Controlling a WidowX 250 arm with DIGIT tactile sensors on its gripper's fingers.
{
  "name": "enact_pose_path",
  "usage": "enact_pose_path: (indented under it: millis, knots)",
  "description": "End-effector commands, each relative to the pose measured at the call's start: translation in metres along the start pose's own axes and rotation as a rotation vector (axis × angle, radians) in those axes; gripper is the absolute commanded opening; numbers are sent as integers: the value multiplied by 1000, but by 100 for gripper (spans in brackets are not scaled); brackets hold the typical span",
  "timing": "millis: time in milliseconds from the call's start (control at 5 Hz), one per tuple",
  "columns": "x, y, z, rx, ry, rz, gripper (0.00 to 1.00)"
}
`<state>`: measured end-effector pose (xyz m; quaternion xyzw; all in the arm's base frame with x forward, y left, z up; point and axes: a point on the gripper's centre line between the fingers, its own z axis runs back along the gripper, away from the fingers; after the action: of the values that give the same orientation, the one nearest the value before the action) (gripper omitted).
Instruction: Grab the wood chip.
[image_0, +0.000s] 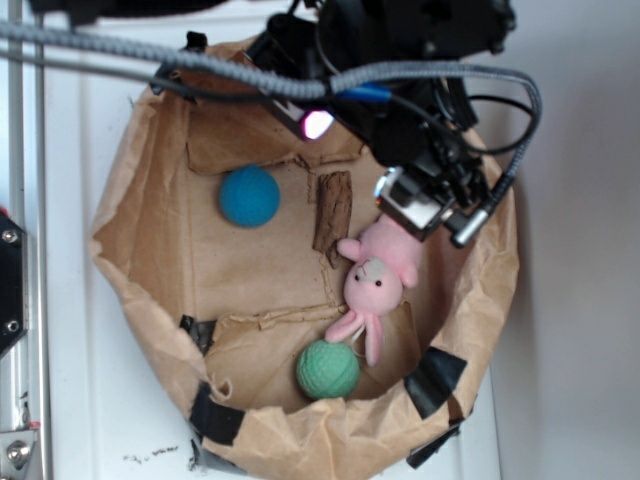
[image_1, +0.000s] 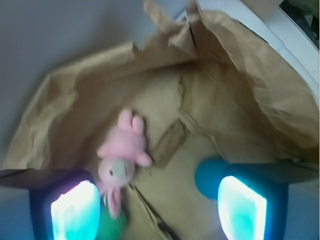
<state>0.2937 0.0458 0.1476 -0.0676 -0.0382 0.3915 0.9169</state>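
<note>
My two glowing fingers (image_1: 75, 210) stand apart. Between them lies the dark brown flat wood chip (image_1: 170, 142). Just left of it lies a pink plush bunny (image_1: 122, 150); all rest on crumpled brown paper (image_1: 240, 115).

There are two balls – one blue ball (image_0: 249, 196) and one green ball (image_0: 327, 369) – one pink bunny (image_0: 376, 282), one wood chip (image_0: 333, 210), one paper bag (image_0: 140, 180) and one gripper (image_0: 430, 205).
</note>
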Motion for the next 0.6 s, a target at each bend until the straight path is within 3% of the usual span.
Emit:
enact_pose_path:
  millis: [0, 400]
  knots:
    - [22, -5, -20, 39, -46, 19, 100]
    - [1, 9, -32, 81, -69, 20, 100]
